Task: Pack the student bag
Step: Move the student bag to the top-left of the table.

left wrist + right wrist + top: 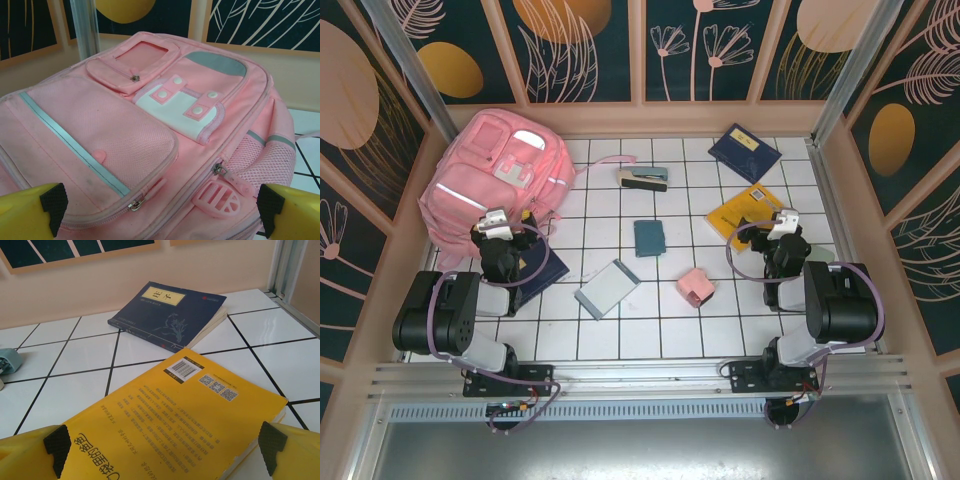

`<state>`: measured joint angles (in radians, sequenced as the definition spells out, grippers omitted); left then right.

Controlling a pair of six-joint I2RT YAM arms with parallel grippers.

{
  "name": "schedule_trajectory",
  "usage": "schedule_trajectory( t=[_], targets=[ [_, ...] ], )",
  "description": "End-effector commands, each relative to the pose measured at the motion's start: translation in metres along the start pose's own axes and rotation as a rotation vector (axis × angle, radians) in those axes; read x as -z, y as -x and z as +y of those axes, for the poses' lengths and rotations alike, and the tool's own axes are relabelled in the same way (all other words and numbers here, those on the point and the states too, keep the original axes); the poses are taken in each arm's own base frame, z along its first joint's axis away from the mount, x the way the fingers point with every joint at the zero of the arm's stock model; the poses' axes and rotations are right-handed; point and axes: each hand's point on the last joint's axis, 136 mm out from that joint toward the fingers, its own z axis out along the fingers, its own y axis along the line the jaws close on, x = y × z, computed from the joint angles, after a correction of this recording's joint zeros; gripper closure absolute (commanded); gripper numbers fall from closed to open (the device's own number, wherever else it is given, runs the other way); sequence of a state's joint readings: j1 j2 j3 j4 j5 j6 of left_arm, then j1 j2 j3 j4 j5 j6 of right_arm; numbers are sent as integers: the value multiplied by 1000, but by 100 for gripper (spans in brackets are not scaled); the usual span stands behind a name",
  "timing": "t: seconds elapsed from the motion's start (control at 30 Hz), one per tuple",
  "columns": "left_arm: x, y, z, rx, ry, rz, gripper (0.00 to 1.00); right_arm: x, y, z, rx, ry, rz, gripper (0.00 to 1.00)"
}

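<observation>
Currently: both tools open, bag zipped, nothing packed

Basically the student bag (495,185) is lying in the far-left corner of the worktop (660,330), by the left wall, with its front pockets facing up. That placement is likely putting its zips within the left arm's reach. The left tool (498,222) is hovering at the bag's near edge, jaws standing wide apart and gripping nothing. In the left wrist view its yellow fingers (25,212) are framing the main zip pull (218,169), and the zips are looking closed as far as I can tell. Judgement: it is lining up to open the bag first, since nothing is going in while it is shut.

The right tool (783,222) is hanging over the near end of the yellow book (745,212), jaws also spread wide and empty. In the right wrist view the book is lying flat below and between the fingertips. It is probably being set up as the first item to pick. The book is sitting flat on tile, so getting under its thin edge is going to be awkward.

Other items are lying scattered and apart, likely for single picks:
- dark blue book (744,152), far right
- stapler (642,178)
- teal notebook (648,237)
- grey notebook (607,289)
- small pink box (696,287)
- another dark book (542,268), partly under the left arm
</observation>
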<state>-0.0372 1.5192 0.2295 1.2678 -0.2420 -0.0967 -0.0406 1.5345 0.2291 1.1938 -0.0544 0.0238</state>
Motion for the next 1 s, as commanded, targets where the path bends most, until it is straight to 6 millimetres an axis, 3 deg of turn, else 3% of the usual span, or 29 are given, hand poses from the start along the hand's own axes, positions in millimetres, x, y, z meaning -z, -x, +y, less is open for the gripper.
schedule_trajectory(
  t=[0.0,0.37,0.5,0.6,0.73,0.8,0.97],
  targets=[
    [0,4,-1,-9,-13,-17,1,-3,13,2,14,17,-42,1],
    [0,9,4,2,14,-23,1,-2,13,1,14,16,-46,1],
    [-18,23,22,9,167,84,1,-9,24,-6,-3,-46,-13,1],
    [-25,49,37,86,305,138,1,-12,41,-21,-41,-145,1,1],
    [-34,80,31,218,326,195,1,-6,70,-42,-244,-269,-22,1],
    [-46,90,16,231,267,232,1,-4,76,-45,-377,-281,10,1],
    [-89,95,-24,240,111,306,5,-5,101,-22,-472,-136,8,1]
  ],
)
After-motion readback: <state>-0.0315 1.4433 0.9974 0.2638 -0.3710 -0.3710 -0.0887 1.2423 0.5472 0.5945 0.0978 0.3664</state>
